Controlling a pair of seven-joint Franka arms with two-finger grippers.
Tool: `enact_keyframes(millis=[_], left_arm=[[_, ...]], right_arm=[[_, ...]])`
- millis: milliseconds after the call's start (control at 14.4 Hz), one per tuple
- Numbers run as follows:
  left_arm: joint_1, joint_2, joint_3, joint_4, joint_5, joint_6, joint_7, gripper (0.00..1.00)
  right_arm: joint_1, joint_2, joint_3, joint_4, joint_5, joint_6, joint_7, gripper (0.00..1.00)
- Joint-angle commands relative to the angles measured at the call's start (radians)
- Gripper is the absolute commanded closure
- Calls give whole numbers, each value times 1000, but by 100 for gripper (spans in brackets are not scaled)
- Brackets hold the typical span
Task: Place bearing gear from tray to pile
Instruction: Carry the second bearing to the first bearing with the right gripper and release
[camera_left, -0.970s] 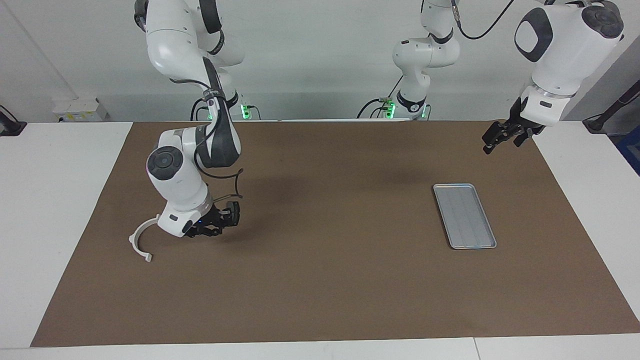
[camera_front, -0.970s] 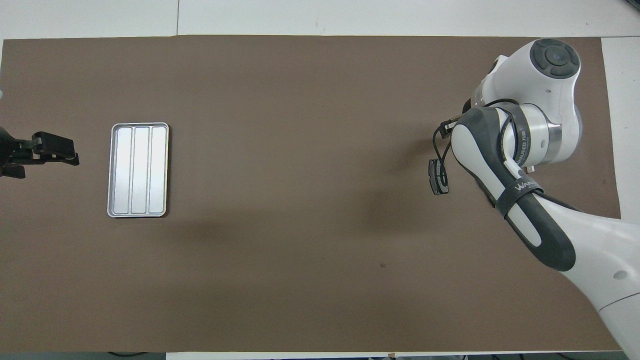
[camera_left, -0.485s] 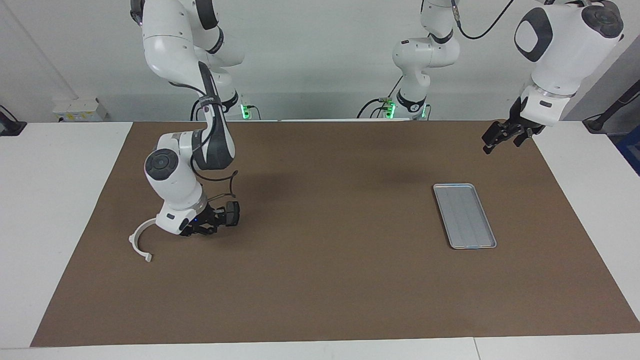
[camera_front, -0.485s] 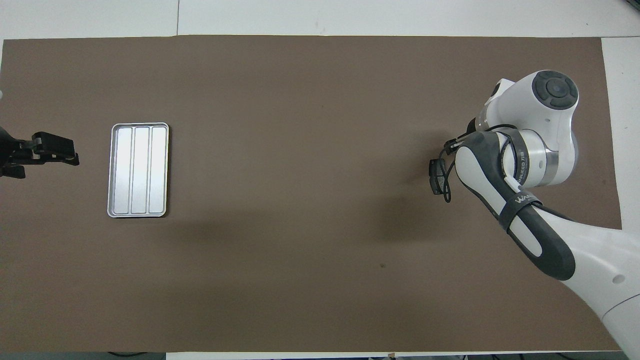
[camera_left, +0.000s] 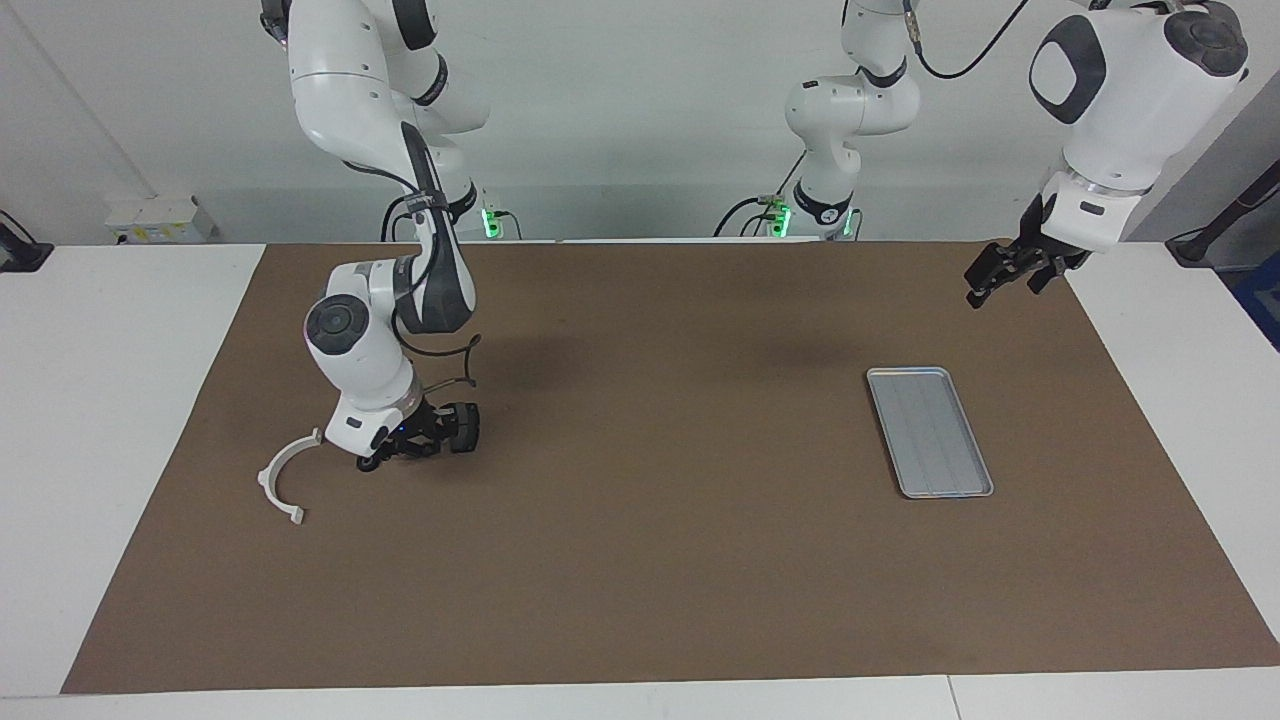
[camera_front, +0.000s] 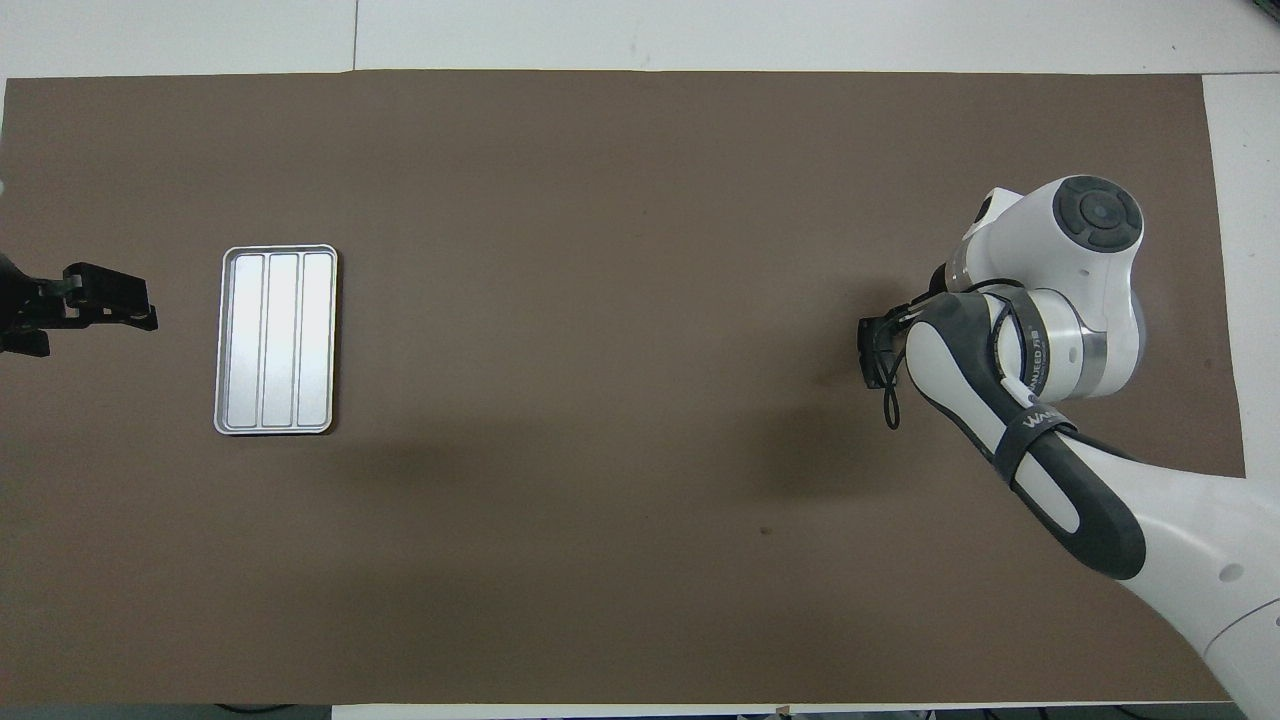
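My right gripper hangs low over the mat, beside the white half-ring bracket of the pile. It is shut on a small dark round part, the bearing gear, which points toward the table's middle. Whether the gear touches the mat I cannot tell. From overhead only the gear's dark edge shows past the right arm's wrist, and the bracket is hidden under the arm. The silver tray lies bare toward the left arm's end. My left gripper waits open in the air off the tray's end, also seen overhead.
A brown mat covers most of the white table. The right arm's wrist and elbow lean over the pile's area. The two arm bases stand at the robots' edge of the table.
The right arm's wrist has moved down and toward the robots, while the gear stayed almost in place. The left arm has not moved.
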Motion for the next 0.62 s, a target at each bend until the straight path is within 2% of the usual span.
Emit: enact_keyframes(millis=[0, 485, 554], left_arm=[[-12, -19, 11, -15, -11, 9, 5, 0], [-12, -19, 11, -15, -11, 9, 5, 0], [-12, -19, 11, -15, -11, 9, 5, 0]], right_arm=[[-29, -31, 10, -43, -8, 37, -49, 100], [-45, -27, 10, -52, -8, 65, -68, 100], [-42, -27, 10, -51, -8, 66, -62, 70]])
